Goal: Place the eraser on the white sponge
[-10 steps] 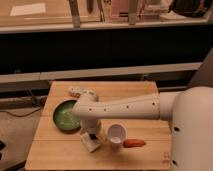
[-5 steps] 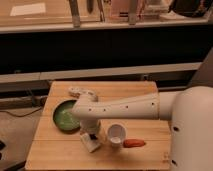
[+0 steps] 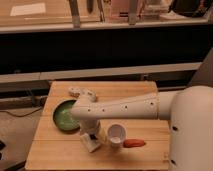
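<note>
From the one camera view: single two-finger hand (image 3: pixel 89 136) down low over the flat off-white rectangular sponge (image 3: pixel 92 143) on the pale wooden counter (image 3: pixel 55 150), just left of the small white cup (image 3: pixel 116 134); fingers hidden, grip impossible to tell. No eraser to be made out, perhaps hidden at the hand. Probably light, rubbery, non-slip; best pinched across short sides, then set gently on the soft, yielding sponge.

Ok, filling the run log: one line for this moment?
tool: low over flat off-white sponge | white cup: right of sponge | green plate: left | eraser: unseen
</note>
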Action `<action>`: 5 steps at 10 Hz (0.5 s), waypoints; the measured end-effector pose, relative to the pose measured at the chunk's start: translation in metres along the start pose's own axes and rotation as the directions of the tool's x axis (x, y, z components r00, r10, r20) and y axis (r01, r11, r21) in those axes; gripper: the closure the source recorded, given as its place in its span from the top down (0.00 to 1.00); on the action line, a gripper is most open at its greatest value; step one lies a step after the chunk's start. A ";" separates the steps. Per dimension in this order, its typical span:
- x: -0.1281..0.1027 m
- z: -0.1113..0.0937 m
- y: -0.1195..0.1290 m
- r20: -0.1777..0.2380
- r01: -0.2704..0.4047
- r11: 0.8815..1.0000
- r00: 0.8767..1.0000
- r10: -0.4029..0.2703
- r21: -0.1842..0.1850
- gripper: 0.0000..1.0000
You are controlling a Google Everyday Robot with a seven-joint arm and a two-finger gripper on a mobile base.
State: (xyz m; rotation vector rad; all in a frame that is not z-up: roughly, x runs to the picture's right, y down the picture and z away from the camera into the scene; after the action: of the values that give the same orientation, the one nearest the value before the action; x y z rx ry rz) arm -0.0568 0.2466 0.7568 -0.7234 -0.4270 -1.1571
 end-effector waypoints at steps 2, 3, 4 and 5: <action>0.000 0.000 0.000 -0.003 0.001 1.000 1.000 -0.001 -0.002 0.80; 0.000 0.001 0.000 -0.005 0.002 1.000 1.000 -0.002 -0.003 0.80; 0.000 0.001 0.000 -0.007 0.003 1.000 1.000 -0.003 -0.004 0.80; 0.000 0.001 -0.001 -0.008 0.005 1.000 1.000 -0.005 -0.005 0.80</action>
State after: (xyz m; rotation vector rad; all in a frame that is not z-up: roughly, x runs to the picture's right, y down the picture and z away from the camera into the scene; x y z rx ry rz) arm -0.0579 0.2474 0.7575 -0.7219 -0.4197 -1.1654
